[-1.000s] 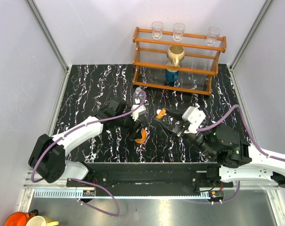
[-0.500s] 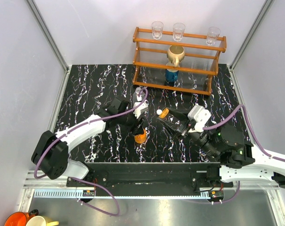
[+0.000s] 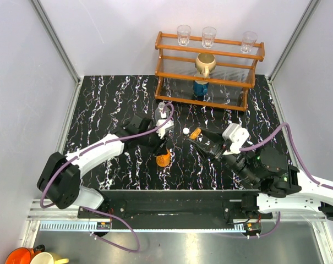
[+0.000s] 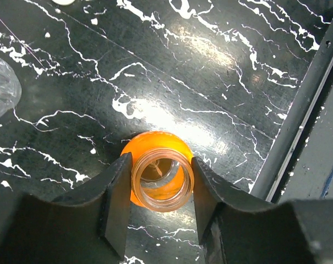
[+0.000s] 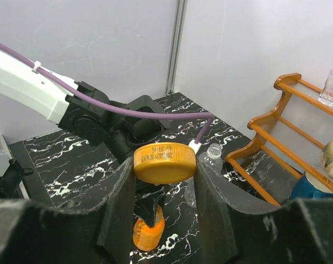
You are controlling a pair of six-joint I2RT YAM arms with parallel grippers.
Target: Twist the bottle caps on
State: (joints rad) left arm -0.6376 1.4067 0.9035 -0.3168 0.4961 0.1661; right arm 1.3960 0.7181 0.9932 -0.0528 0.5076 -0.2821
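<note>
The short orange bottle [image 3: 163, 160] stands upright on the black marble table, its neck open. My left gripper [image 3: 162, 152] is shut on its neck; in the left wrist view the bottle [image 4: 155, 157] sits between my gripper's [image 4: 160, 173] two fingers. My right gripper [image 3: 197, 134] is shut on the orange cap [image 5: 164, 162], held in the air to the right of the bottle and higher than it [image 5: 148, 231]. The clear ribbed bottle [image 3: 162, 109] stands uncapped behind the left gripper. A small white round piece [image 3: 185, 130] lies on the table between the grippers. No blue cap can be made out.
A wooden rack [image 3: 210, 74] stands at the back with three drinking glasses on top, a tan mug [image 3: 205, 64] and a blue object under it. The table's front rail [image 4: 304, 104] runs close to the orange bottle. Grey walls close the left, right and back sides.
The orange bottle was not yet held by the open left gripper and now is held by its neck. The right gripper has shifted a little to the right with the orange cap.
</note>
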